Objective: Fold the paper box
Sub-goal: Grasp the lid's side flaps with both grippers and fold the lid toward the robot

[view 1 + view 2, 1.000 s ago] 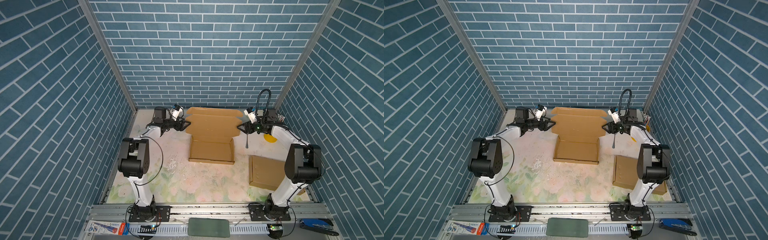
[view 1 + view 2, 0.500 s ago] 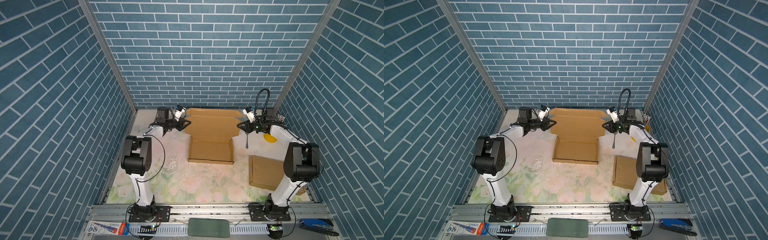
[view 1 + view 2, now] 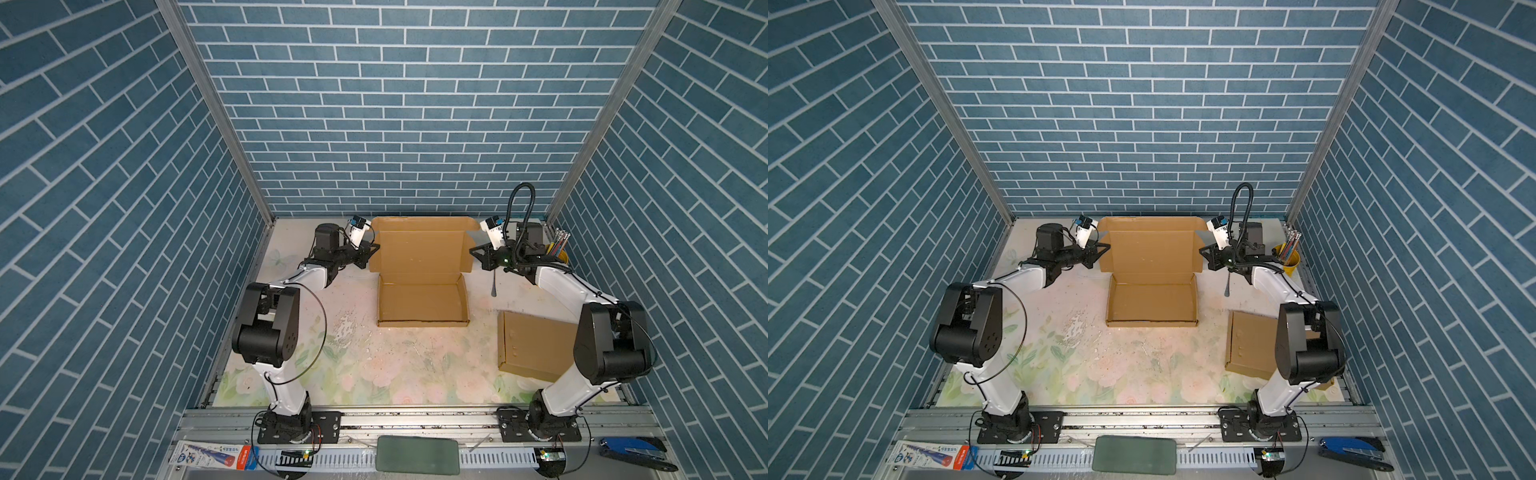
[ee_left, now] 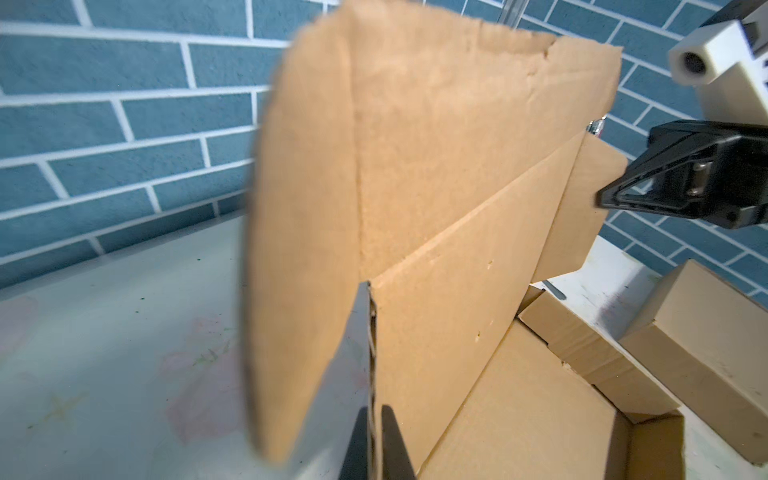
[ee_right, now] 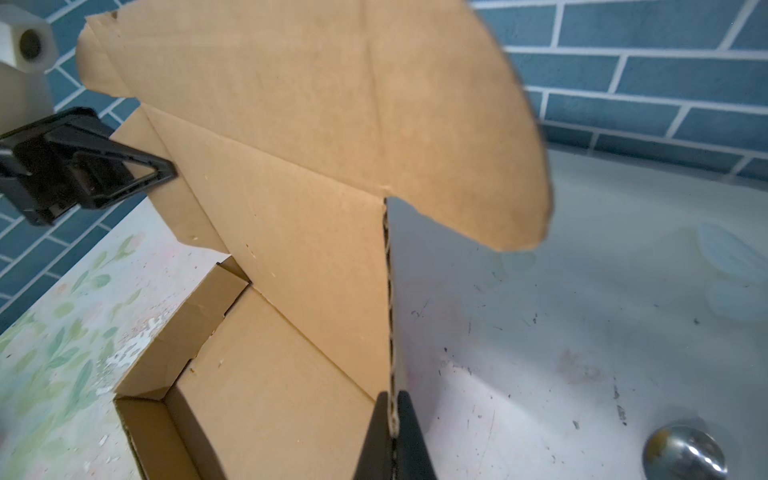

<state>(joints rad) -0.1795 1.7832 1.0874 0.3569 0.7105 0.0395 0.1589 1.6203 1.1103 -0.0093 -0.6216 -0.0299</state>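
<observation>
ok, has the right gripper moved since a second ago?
Yes. Against the dark utensil, which stays put, the right gripper has shifted leftward in both top views, toward the box lid; its jaws are now shut on the lid's edge.

Brown corrugated paper box (image 3: 420,270), open, near the middle of the table's (image 3: 374,365) far edge; shallow tray (image 3: 422,301) flat on the table, low walls standing; lid (image 3: 419,245) raised on its rear hinge, tilted back, with a rounded flap at each side
</observation>
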